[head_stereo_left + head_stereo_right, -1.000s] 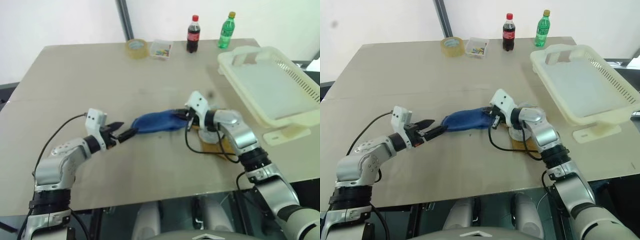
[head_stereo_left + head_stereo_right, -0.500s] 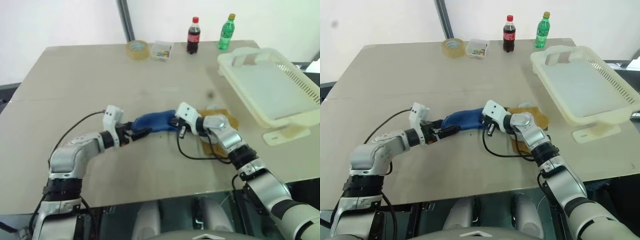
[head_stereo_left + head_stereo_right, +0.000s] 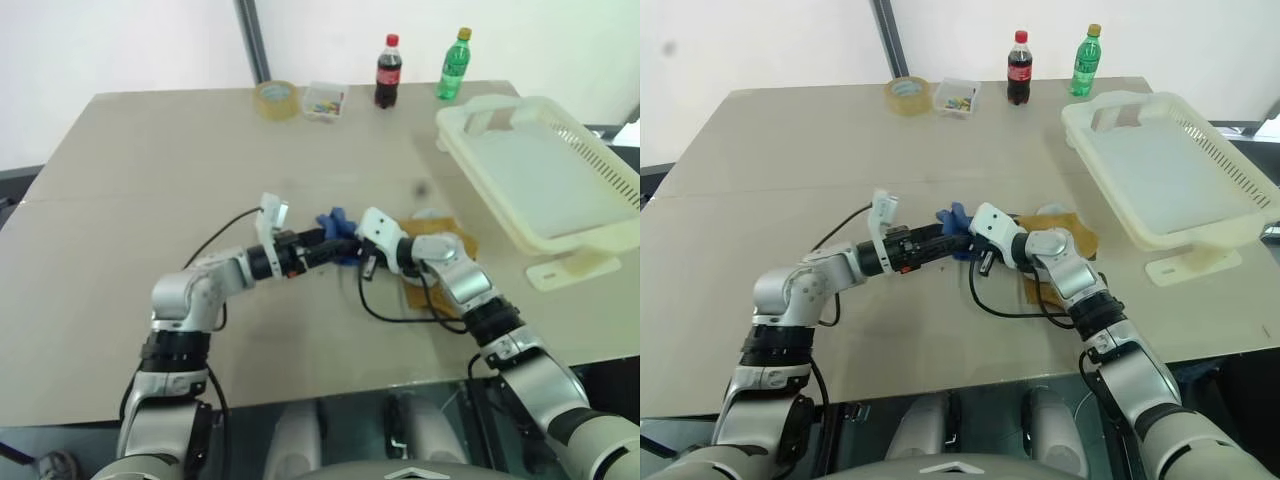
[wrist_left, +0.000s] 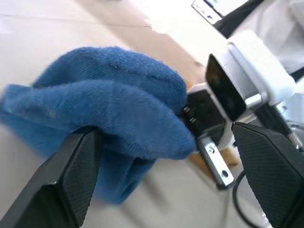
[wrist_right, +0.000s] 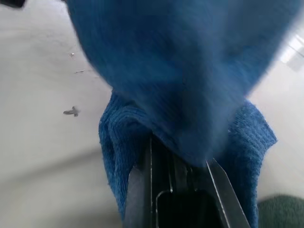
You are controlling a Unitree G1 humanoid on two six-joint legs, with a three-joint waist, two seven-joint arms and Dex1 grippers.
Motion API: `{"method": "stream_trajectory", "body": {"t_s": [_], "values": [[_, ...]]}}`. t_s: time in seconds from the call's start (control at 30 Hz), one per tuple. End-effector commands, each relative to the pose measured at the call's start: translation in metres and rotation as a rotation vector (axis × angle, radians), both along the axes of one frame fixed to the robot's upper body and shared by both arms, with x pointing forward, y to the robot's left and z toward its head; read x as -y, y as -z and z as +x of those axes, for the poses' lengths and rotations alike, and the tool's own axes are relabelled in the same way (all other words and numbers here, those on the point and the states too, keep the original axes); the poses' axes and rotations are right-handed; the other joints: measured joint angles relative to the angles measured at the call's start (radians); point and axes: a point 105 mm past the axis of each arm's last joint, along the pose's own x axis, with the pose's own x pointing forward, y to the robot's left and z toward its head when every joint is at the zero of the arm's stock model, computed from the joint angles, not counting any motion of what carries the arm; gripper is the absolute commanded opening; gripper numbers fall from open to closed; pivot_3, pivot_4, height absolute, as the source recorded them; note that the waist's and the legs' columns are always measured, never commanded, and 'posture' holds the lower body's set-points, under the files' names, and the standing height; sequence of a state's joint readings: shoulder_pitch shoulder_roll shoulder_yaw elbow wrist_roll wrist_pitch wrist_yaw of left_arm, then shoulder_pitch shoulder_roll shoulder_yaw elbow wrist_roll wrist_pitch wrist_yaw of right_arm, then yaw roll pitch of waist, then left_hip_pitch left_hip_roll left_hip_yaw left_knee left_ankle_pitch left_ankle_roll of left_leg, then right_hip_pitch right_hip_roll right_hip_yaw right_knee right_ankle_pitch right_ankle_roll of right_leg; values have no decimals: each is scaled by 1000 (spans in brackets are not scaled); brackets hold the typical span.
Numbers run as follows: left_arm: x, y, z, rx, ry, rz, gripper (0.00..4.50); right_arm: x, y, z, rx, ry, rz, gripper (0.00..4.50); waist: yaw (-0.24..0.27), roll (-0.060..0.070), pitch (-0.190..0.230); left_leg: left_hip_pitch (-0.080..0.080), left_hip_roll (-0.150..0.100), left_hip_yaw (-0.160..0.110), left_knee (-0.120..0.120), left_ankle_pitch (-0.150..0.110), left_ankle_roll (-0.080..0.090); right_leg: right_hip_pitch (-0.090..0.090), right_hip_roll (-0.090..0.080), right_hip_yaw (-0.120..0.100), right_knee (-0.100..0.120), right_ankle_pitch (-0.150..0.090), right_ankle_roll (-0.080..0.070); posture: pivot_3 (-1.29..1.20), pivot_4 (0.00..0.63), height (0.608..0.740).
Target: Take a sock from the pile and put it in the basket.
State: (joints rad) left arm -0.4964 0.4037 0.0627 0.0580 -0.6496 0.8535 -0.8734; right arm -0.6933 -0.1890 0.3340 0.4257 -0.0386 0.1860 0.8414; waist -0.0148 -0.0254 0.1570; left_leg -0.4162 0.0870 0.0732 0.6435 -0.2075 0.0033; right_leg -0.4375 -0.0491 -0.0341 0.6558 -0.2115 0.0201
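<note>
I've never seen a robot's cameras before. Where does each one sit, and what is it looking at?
Left and right eye views: on the head, looking down over both arms at the table and basket.
Left wrist view: on the left arm, looking between its open fingers at the blue sock.
Right wrist view: on the right arm; its shut fingers pinch that sock.
All views share the blue sock.

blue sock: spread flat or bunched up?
Bunched: the blue sock is folded over itself between the right pincer and left pincer.
</note>
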Motion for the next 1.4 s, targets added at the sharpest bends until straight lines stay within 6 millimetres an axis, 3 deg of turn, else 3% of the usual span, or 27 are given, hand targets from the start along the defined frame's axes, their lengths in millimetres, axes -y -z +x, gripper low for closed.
{"method": "stream_trajectory", "body": {"t_s": [0.03, 0.47, 0.67, 0.77, 0.9, 1.0, 1.07, 1.2, 1.33, 1.4], "values": [[11, -11, 3, 68, 42, -5, 4500, 3, 2, -3, -6, 5, -6, 59, 0, 0, 0, 0, 0, 0, 0, 0, 0, 0, 0, 0, 0, 0, 0, 0, 150, 740], [22, -29, 16, 118, 42, -65, 4500, -2, 5, -24, 48, -55, -14, 59, -1, -1, 1, -1, 0, 0, 2, 0, 0, 0, 0, 0, 1, 0, 1, 0, 150, 740], [31, -15, 12, 107, 81, -4, 4500, -3, 12, -25, 80, -54, -57, 59, -1, -1, 1, -1, 0, -1, 2, 0, 0, 0, 0, 0, 1, -1, 1, 0, 150, 740], [40, 5, 3, 78, 129, 58, 4500, 2, 4, -21, 125, -33, -55, 59, -1, -1, 1, -1, 0, 0, 2, 0, 0, 0, 0, 0, 1, -1, 1, 0, 150, 740], [43, 29, -3, 37, 146, 100, 4500, 8, -15, -38, 113, -99, -4, 59, 3, -1, 1, -1, 0, 0, 2, 0, 0, 0, 0, 0, 1, -1, 1, 0, 150, 740], [39, 41, -5, 28, 145, 129, 4500, 19, -29, -53, 111, -108, 21, 1094, 5, -1, 1, -1, 0, 0, 2, 0, 0, 0, 0, 0, 1, -1, 1, 0, 150, 740], [34, 45, -7, 29, 148, 146, 4500, 28, -39, -67, 64, -104, 63, 2185, 4, -1, 1, -1, 0, 0, 3, 0, 0, 0, 0, 0, 1, -1, 0, 0, 150, 740], [21, 50, -14, 55, 166, 199, 4500, 41, -60, -82, -14, -68, 146, 3810, 0, -2, 1, -2, 0, -1, 3, 0, 0, -1, 0, 1, 1, -3, -3, 0, 150, 740], [7, 48, -23, 103, 184, 242, 4500, 46, -82, -77, -59, -13, 258, 3810, -13, -1, 2, 2, 0, -2, 2, 0, 0, -2, 3, 5, 3, -3, -3, 0, 150, 740], [-3, 46, -21, 110, 147, 243, 4500, 47, -81, -77, -66, -24, 245, 3810, -6, -1, 2, 1, 0, -6, 3, 0, 0, -2, 4, 2, 3, -3, -4, 0, 150, 740]]}}
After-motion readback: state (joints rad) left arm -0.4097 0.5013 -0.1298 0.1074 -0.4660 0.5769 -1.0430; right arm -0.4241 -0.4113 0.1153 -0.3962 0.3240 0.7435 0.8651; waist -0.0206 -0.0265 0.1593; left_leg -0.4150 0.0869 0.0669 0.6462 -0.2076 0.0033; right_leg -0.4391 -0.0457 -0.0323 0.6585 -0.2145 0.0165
